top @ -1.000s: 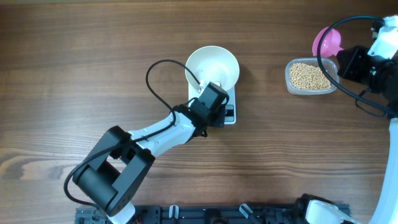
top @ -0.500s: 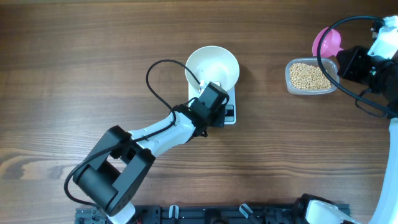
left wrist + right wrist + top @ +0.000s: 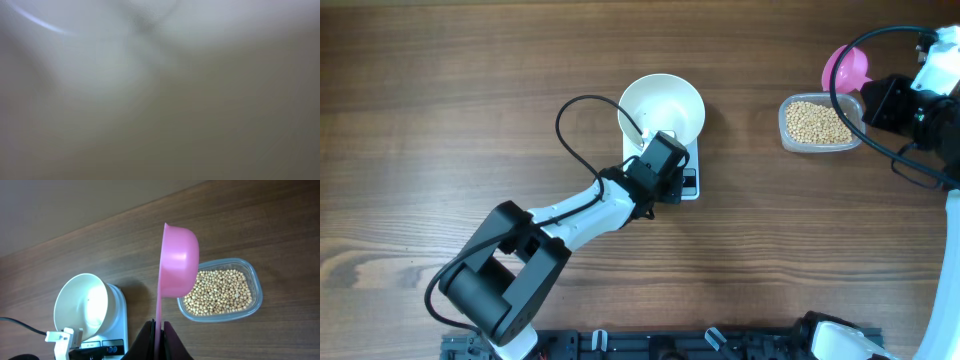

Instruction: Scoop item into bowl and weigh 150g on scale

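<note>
both jaws closed: r on pink scoop [image 3: 177,262] by tub [image 3: 254,286] of beans [image 3: 217,292], l over scale [image 3: 120,320] beside bowl [image 3: 661,100].

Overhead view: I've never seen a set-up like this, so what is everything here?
table: one, brown wood, under everything
bowl: one, white, on the scale
scale: one, white, mid-table
tub: one, clear, right of the bowl
beans: many, tan, in the tub
scoop: one, pink, held up by the tub's far edge
cable: one, black, looped beside the bowl
left arm: one, black and white, reaching to the scale
right fingers: two, black, shut on the scoop's handle
</note>
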You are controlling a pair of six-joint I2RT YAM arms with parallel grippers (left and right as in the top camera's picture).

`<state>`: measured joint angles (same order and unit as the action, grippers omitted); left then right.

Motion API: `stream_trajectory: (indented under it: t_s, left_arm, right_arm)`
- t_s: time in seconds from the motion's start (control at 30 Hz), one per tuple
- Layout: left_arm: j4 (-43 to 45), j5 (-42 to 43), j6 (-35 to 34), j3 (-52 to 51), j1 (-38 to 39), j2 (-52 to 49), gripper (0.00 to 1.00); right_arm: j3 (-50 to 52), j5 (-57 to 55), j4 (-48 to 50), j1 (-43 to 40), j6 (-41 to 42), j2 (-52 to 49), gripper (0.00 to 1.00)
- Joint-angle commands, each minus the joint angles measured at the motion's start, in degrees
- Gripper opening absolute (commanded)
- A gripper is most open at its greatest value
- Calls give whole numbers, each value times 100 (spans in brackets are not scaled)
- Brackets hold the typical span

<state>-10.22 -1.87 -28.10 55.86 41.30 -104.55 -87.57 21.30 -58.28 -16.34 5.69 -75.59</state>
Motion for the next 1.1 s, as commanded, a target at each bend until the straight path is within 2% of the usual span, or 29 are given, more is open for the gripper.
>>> stream_trajectory:
  t_s: [0.0,0.33,0.57,0.7,0.87,0.9,0.93,1.0,1.03,1.07]
  left_arm:
    - [-136,-164,70,-146,7,-442,4]
    - [-457,-164,70,-146,7,164,4]
    - [-839,-164,70,-146,7,1521,4]
    - [-850,-170,74,-146,4,2312,18]
    - [-966,-350,94,-146,-155,3086,25]
    - [-1021,-457,94,-146,-223,3209,30]
    - [-1080,-577,94,-146,-306,3335,46]
    - [-1231,-822,94,-146,-529,3578,86]
    - [-1311,-898,94,-146,-640,3674,100]
    - [-1397,-957,96,-146,-765,3764,100]
  right_arm:
    - [-103,-76,-13,-13,-118,4,4]
    - [-103,-79,-11,-13,-118,4,4]
    - [-103,-79,-96,-13,-118,4,4]
    - [-103,-76,-142,-13,-118,4,4]
    - [-103,-79,-186,-13,-127,4,4]
    - [-103,-81,-188,-13,-170,4,4]
    - [-103,-79,-186,-13,-262,4,4]
    - [-103,-153,-184,-13,-393,4,4]
    - [-103,-197,-186,-13,-428,4,4]
    - [-103,-229,-186,-13,-446,4,4]
